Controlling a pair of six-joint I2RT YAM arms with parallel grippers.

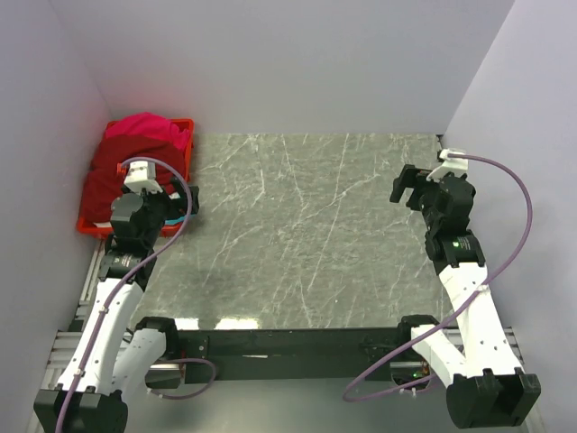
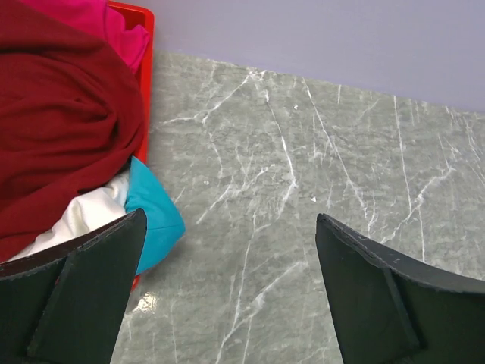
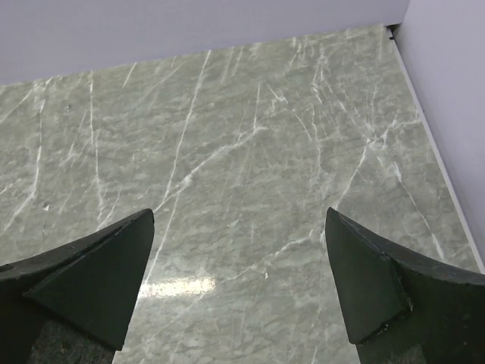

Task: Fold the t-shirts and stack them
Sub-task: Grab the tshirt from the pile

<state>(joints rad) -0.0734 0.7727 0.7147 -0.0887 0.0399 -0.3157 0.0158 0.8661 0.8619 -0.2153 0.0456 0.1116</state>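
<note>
Obscured items
Dark red shirt (image 2: 61, 114): cut by left edge; white shirt (image 2: 87, 212): mostly under it; crate (image 2: 145, 53): largely buried.

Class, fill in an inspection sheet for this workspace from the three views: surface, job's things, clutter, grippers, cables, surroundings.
Surface: grey marbled table, with glare near the arms' bases.
Job's things: dark red shirt, magenta shirt, white shirt and cyan shirt heaped in the red crate at the far left. The cyan one spills over its rim. None folded yet.
Clutter: nothing seen.
Grippers: left gripper open, over the table beside the crate. Right gripper open, over the table at the right. Both hold nothing.
Cables: left cable and right cable, lilac, loop off the wrists.
Surroundings: pale walls on three sides.
</note>
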